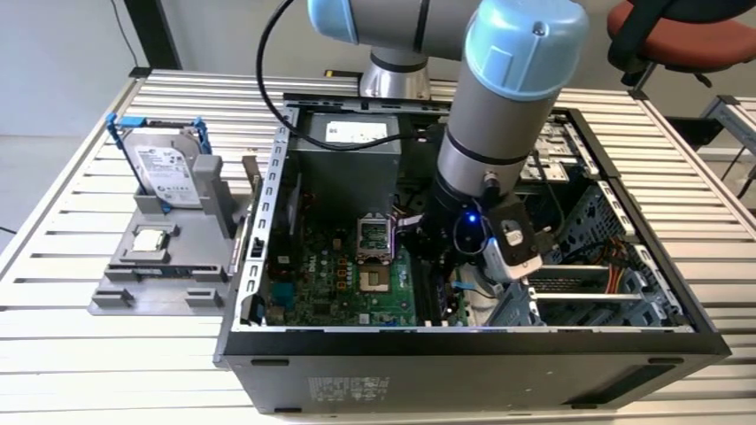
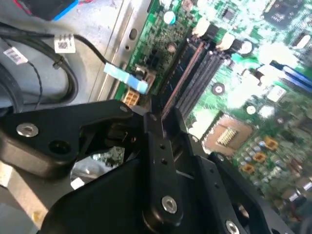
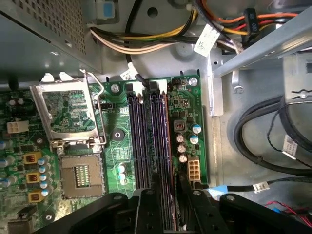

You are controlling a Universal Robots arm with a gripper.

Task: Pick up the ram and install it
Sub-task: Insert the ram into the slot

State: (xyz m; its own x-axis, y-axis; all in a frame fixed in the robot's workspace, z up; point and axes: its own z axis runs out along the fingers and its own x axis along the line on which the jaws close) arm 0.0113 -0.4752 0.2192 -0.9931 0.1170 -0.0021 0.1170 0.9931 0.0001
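My gripper point(image 1: 447, 266) is low inside the open computer case point(image 1: 473, 354), over the black memory slots point(image 3: 141, 136) of the green motherboard point(image 1: 343, 283). The ram point(image 3: 166, 141) is a thin dark stick with a brownish edge. It stands on edge in line with the outermost slot, next to the row of small capacitors. In the first wrist view the gripper point(image 3: 169, 195) has its two black fingers on either side of the ram's near end. The second wrist view shows the ram point(image 2: 187, 68) running away from the gripper point(image 2: 152, 116), whose jaws are open around it.
The CPU socket point(image 3: 80, 173) with its raised metal lid point(image 3: 68, 112) lies beside the slots. Cable bundles point(image 3: 146, 41) and a metal drive cage point(image 1: 590, 283) crowd the case. Outside, a hard drive in a blue frame point(image 1: 165, 173) stands on a grey fixture point(image 1: 159, 266).
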